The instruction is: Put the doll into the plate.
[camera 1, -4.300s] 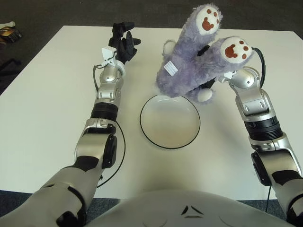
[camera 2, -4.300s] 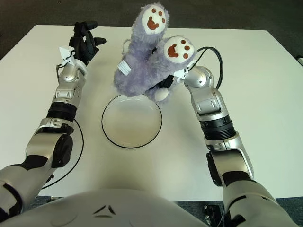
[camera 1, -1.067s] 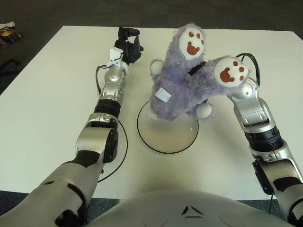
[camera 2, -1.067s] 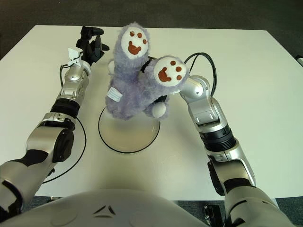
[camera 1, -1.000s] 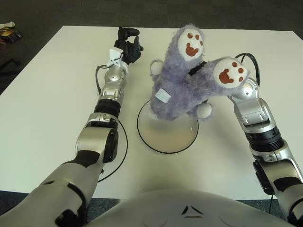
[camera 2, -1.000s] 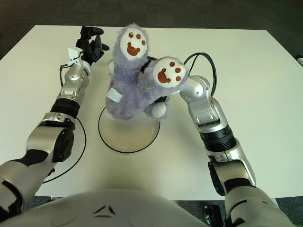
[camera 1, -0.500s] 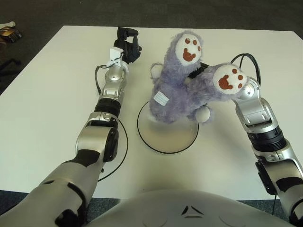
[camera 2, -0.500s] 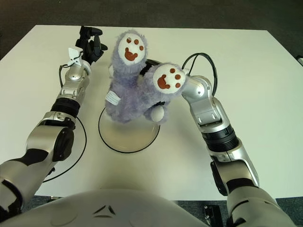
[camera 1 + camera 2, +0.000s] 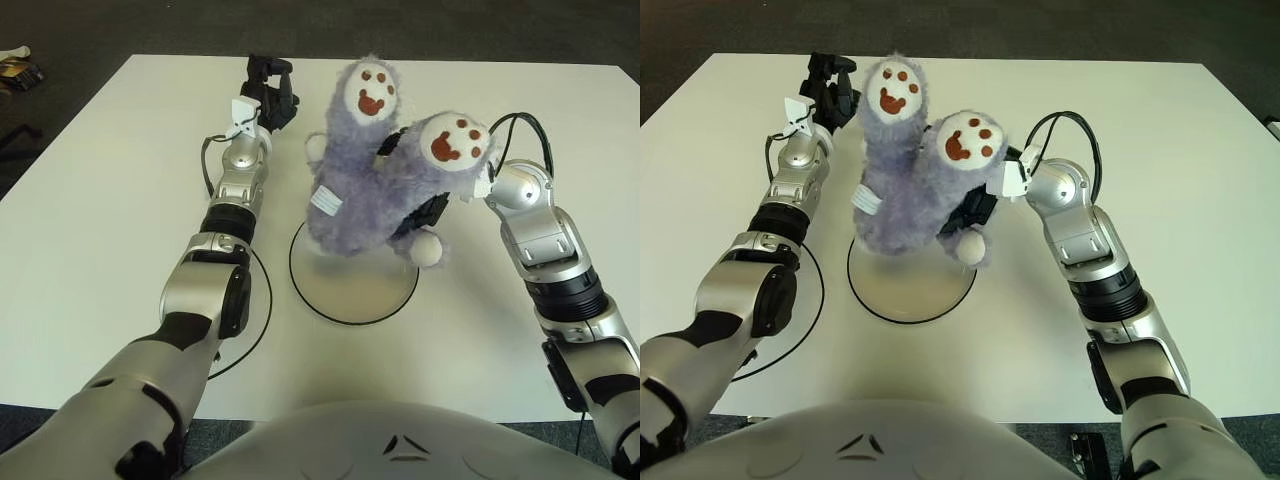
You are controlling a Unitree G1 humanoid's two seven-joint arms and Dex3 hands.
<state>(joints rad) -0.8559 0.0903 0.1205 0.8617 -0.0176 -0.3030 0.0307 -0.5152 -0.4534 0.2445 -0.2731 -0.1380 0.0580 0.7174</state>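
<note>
**Lowering the doll onto the plate**

Letting go of the doll [image 9: 375,180] from its right side, the right hand [image 9: 985,205] is mostly buried in purple fur, so its fingers are opening around the body rather than a limb. The doll is hanging upside down, both brown-padded feet pointing up, with its lower end over the far part of the plate [image 9: 385,303]; whether it is touching the dish cannot be told. To do this well, the hand should be bringing the doll toward the plate's middle and lowering it fully before letting go, since a top-heavy plush may topple over the rim. The left hand [image 9: 268,92] is showing far out on the table [image 9: 100,200], left of the doll, fingers curled and holding nothing.
</note>
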